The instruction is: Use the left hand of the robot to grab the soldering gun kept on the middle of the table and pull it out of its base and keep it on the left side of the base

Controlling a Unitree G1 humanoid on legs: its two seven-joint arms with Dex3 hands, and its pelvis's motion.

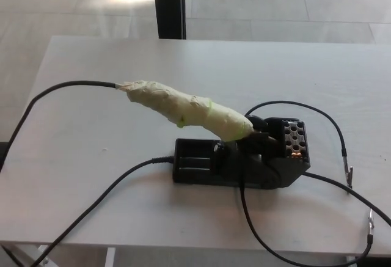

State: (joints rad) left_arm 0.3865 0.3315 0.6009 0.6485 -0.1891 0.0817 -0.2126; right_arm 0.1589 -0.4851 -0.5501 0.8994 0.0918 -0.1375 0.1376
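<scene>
The soldering gun has its handle wrapped in pale yellow-green tape. It lies slanted, with its tip end seated in the black base at the middle of the white table. A black cable leaves the handle's upper left end and runs off the table's left edge. Neither of my hands shows in the head view.
Another black cable leaves the base's left side toward the front edge. Thin wires with small metal clips loop over the right part of the table. A dark post stands behind the table's far edge.
</scene>
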